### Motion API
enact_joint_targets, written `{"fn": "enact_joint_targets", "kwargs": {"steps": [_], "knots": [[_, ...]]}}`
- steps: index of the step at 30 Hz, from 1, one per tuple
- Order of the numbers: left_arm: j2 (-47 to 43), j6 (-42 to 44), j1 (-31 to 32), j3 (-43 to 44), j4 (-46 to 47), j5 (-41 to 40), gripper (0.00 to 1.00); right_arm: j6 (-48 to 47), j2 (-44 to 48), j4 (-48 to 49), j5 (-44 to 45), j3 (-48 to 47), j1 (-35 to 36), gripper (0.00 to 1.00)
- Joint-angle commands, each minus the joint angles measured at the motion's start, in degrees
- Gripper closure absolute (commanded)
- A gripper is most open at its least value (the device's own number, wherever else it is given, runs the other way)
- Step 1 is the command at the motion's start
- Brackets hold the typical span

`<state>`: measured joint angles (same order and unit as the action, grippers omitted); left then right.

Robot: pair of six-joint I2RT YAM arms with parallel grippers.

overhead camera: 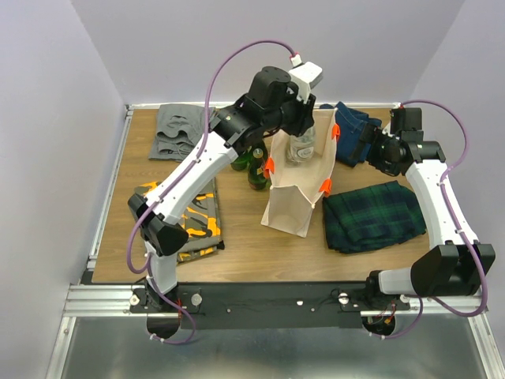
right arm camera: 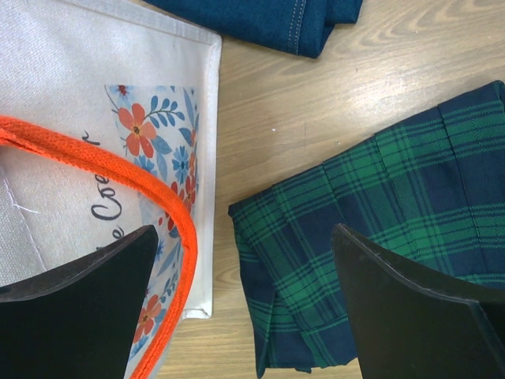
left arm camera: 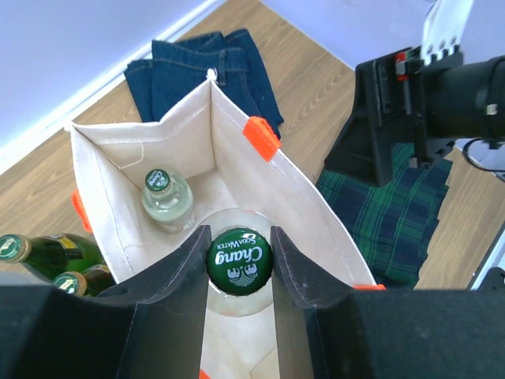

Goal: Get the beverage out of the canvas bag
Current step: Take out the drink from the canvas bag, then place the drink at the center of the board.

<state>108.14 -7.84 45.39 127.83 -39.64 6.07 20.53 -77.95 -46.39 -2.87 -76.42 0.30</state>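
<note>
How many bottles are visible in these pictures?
4. The left gripper holds a Chang-capped bottle over the canvas bag; a clear bottle stands inside the bag beside it. Two green bottles are outside, near the bag's wall. Others may be hidden.

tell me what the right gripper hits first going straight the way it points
Likely the edge of the green plaid cloth, centred ahead of the open right gripper; the canvas bag sits beside that line. Depth is unclear.
</note>
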Motion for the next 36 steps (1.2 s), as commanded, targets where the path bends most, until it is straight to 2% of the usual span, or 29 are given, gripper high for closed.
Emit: {"fn": "enact_joint_targets", "kwargs": {"steps": [1,11,23,29,36], "knots": [[-6.70,1.42,0.32,3.65,5.36,-1.05,1.00,0.56,1.84,0.16,-1.17,1.36,-0.03,0.00],[-13.90,2.30,0.32,0.50,4.92,-7.19,1.00,0.47,1.75,0.25,-1.69,1.54,-0.03,0.00],[-24.63,4.06,-0.73,-12.42,8.26,-21.35,1.00,1.00,0.87,0.86,-3.45,1.19,-0.03,0.00],[-27.71,1.86,-5.12,-19.36,10.19,-23.55,1.00,0.91,0.43,0.95,-3.63,0.92,-0.03,0.00],[-32.81,-2.88,-12.25,-34.81,16.51,-23.82,1.00,0.65,-0.62,1.13,-3.63,0.05,-0.12,0.00]]}}
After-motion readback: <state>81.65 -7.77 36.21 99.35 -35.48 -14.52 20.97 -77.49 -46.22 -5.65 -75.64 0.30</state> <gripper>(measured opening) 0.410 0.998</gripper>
